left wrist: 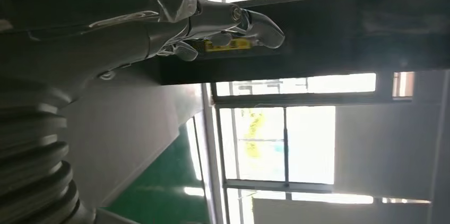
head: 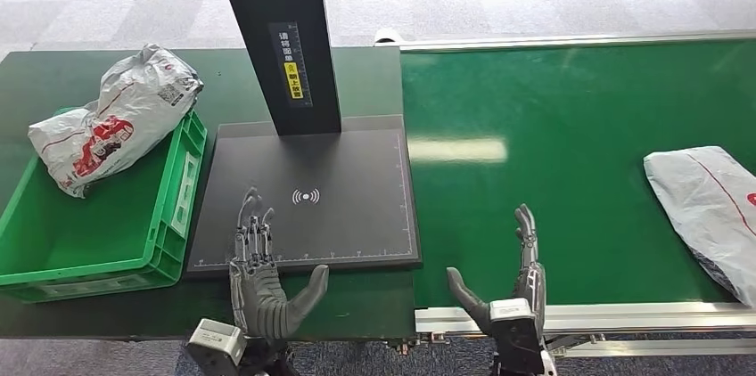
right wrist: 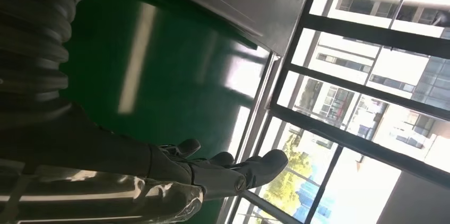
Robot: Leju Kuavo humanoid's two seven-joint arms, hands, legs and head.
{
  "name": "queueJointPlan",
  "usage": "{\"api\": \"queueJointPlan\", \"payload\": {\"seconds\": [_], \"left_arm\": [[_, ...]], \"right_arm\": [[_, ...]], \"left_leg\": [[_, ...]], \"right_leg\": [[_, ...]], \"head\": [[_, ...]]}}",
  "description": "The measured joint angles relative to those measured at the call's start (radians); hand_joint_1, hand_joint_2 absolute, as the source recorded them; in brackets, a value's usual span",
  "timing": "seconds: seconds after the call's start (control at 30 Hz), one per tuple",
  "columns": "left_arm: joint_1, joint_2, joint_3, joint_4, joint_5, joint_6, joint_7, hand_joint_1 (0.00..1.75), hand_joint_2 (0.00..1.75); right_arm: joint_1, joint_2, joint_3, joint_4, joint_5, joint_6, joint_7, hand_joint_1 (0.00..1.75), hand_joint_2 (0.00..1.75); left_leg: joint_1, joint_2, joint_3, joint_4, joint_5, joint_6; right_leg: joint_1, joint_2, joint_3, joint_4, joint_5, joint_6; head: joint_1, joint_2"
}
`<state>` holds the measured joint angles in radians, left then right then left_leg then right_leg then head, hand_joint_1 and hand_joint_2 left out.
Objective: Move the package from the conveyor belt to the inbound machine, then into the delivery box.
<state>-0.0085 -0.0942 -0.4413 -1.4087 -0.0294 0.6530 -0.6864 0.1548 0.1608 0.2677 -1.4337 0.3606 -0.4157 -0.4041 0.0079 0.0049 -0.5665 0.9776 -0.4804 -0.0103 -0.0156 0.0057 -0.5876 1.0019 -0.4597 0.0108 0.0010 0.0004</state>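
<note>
Well apart: package (head: 709,211) on belt (head: 571,144), right hand (head: 517,291).

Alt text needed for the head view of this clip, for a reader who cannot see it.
Both robot hands, left hand and right hand, hover open and hold nothing at the near edge of the scanner pad and green conveyor belt. A grey package lies on the belt at far right; another package rests on the green crate at left.

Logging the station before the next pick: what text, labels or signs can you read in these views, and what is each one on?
Black post of the inbound machine: vertical white characters and a yellow label, too small to read.
Scan plate: a white wireless-signal symbol, no words.
Package in the green crate: red print and a square code, unreadable.
Package on the conveyor belt: only a red line, no legible text.
</note>
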Motion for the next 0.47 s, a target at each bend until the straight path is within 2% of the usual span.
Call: {"api": "queueJointPlan", "payload": {"seconds": [0.13, 0.2, 0.47], "left_arm": [[0.016, 0.000, 0.010, 0.085, 0.070, -0.085, -0.008, 0.00, 1.75], [0.019, -0.001, 0.014, 0.111, 0.074, -0.105, -0.010, 0.00, 1.75], [0.013, -0.005, 0.021, 0.178, 0.078, -0.120, -0.013, 0.00, 1.75]], "right_arm": [[-0.007, 0.000, 0.031, 0.134, -0.077, -0.094, -0.132, 0.00, 1.75], [-0.013, -0.001, 0.039, 0.189, -0.101, -0.120, -0.170, 0.00, 1.75], [-0.035, -0.010, 0.066, 0.279, -0.139, -0.138, -0.187, 0.00, 1.75]], "left_leg": [[0.000, 0.000, 0.000, 0.000, 0.000, 0.000], [0.000, 0.000, 0.000, 0.000, 0.000, 0.000], [0.000, -0.001, 0.000, 0.000, 0.000, 0.000]], "right_leg": [[0.000, 0.000, 0.000, 0.000, 0.000, 0.000], [0.000, 0.000, 0.000, 0.000, 0.000, 0.000], [0.000, 0.000, 0.000, 0.000, 0.000, 0.000]], "head": [[0.000, 0.000], [0.000, 0.000], [0.000, 0.000]]}}
